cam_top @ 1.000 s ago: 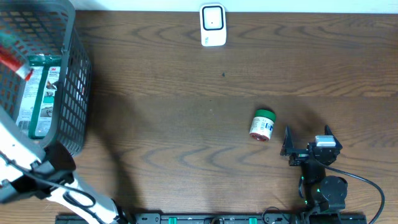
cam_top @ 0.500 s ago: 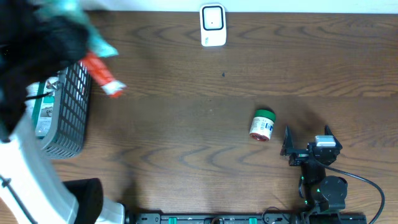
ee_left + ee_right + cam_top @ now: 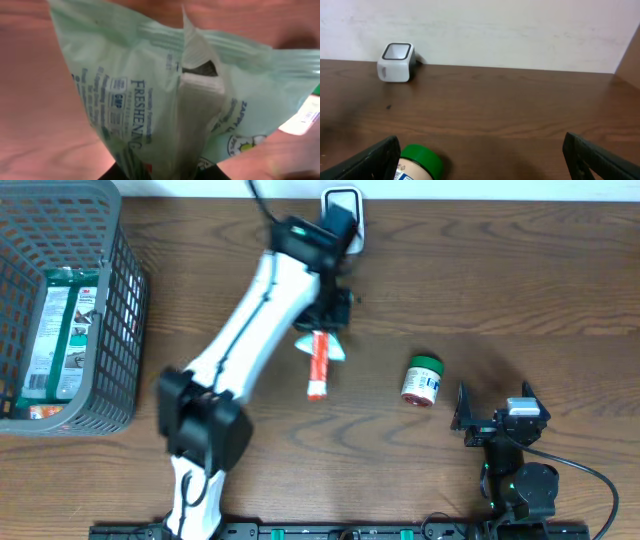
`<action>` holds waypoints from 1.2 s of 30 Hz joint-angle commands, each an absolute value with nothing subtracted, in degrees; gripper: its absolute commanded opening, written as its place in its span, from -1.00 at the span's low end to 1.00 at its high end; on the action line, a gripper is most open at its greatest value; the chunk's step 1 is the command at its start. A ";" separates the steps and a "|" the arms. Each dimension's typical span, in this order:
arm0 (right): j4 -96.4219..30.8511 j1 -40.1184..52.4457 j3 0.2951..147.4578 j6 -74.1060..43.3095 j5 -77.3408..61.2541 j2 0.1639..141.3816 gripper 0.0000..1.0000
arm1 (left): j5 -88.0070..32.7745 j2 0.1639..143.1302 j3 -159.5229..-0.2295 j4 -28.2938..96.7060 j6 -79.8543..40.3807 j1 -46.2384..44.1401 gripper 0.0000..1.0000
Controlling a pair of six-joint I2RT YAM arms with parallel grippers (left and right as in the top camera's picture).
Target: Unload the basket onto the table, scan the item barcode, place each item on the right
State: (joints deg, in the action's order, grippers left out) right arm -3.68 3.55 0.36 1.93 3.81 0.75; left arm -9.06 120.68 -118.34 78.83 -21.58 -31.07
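The mint-and-red packet [image 3: 318, 366] hangs over the middle of the table, below the scanner [image 3: 357, 230] and to the left of the green-lidded jar [image 3: 422, 380]. It is apart from both. The left gripper [image 3: 323, 328] has its claw pinched nearly closed on the packet's upper end. In the left wrist view the crumpled mint film [image 3: 125, 95], printed "FRESHENING", fills about half of the picture.

The left arm [image 3: 250, 330] stretches diagonally across the table, and its wrist covers much of the scanner from above. In the right wrist view the scanner [image 3: 396, 62] stands in plain sight at the back edge by the wall. The jar lies on its side just ahead of the right gripper [image 3: 494, 396], whose claw is spread fully wide and holds nothing. At the far left the wire basket [image 3: 125, 320] holds a green-and-white box [image 3: 60, 330].

Half a second ago the packet was a blur beside the basket. It has since crossed to the table's centre. The jar, the scanner and the right gripper have not moved.
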 commanded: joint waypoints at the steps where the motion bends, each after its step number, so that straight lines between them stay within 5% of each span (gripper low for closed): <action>1: -3.90 3.68 0.30 2.24 3.77 0.75 0.98 | -13.93 124.53 -116.57 74.89 -24.53 -33.98 -0.86; 18: -3.90 3.68 0.30 2.24 3.77 0.75 0.99 | -10.44 133.67 -114.39 62.74 -31.00 -43.20 -0.84; 19: -3.90 3.68 0.30 2.24 3.77 0.75 0.98 | -10.41 133.67 -114.28 62.19 -30.98 -43.33 -0.69; 21: -3.90 3.68 0.30 2.24 3.77 0.75 0.99 | -10.44 133.67 -114.26 61.30 -30.98 -43.33 0.18; 22: -3.90 3.68 0.30 2.24 3.77 0.75 0.99 | -10.44 133.67 -114.28 60.93 -31.00 -43.31 0.39; 36: -3.90 3.68 0.30 2.24 3.77 0.75 0.99 | -9.43 129.71 -115.31 59.05 -28.71 -38.39 0.61</action>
State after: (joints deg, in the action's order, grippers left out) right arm -3.68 3.55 0.36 1.93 3.81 0.75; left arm -11.51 133.08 -114.67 58.87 -30.02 -40.05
